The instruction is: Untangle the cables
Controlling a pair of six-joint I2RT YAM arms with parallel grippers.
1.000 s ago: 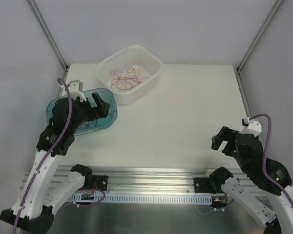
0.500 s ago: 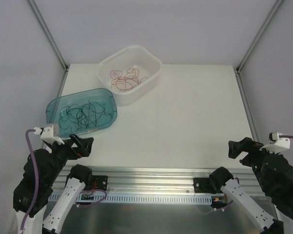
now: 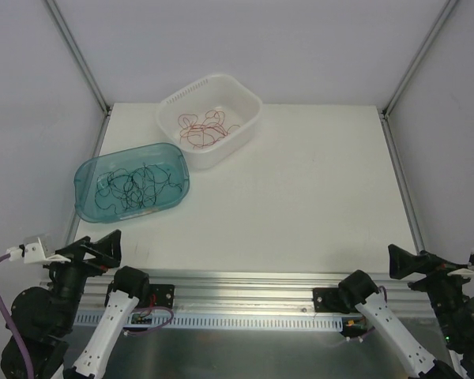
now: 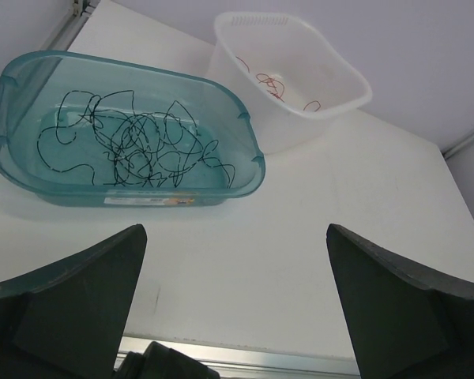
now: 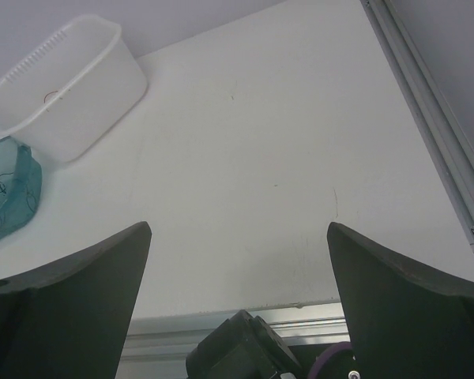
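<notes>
Your left gripper (image 4: 233, 234) has its two dark fingers (image 4: 71, 292) spread fully apart, and they grip nothing. It hangs high over the near-left corner of the white table (image 3: 300, 181), by the aluminium rail (image 3: 245, 280) along the near edge. It points toward the far side.

Your right gripper (image 5: 238, 227) is the same: both fingers (image 5: 403, 300) stand wide apart and hold nothing. It sits over the near-right corner, well apart from both containers.

Ahead of the left gripper, short of touching it, lies the translucent teal plastic tub (image 4: 255, 156). The thin black wires (image 4: 134, 146) lie on its floor as a loose, curly tangle, spread over most of the bottom. Their loops cross one another, thickest near the middle.

Beyond the tub's right end stands the white plastic basket with a slotted rim (image 4: 332, 87), set at an angle on the far-left part of the table. The thin red wires (image 3: 204, 130) sit inside it in a looping clump on the floor.

The basket's near corner is just beside the tub's far right end. Whether the two touch cannot be told from any view.

No wire of either colour lies out on the tabletop. The rest of the table, to the right of the containers, is bare white surface.
</notes>
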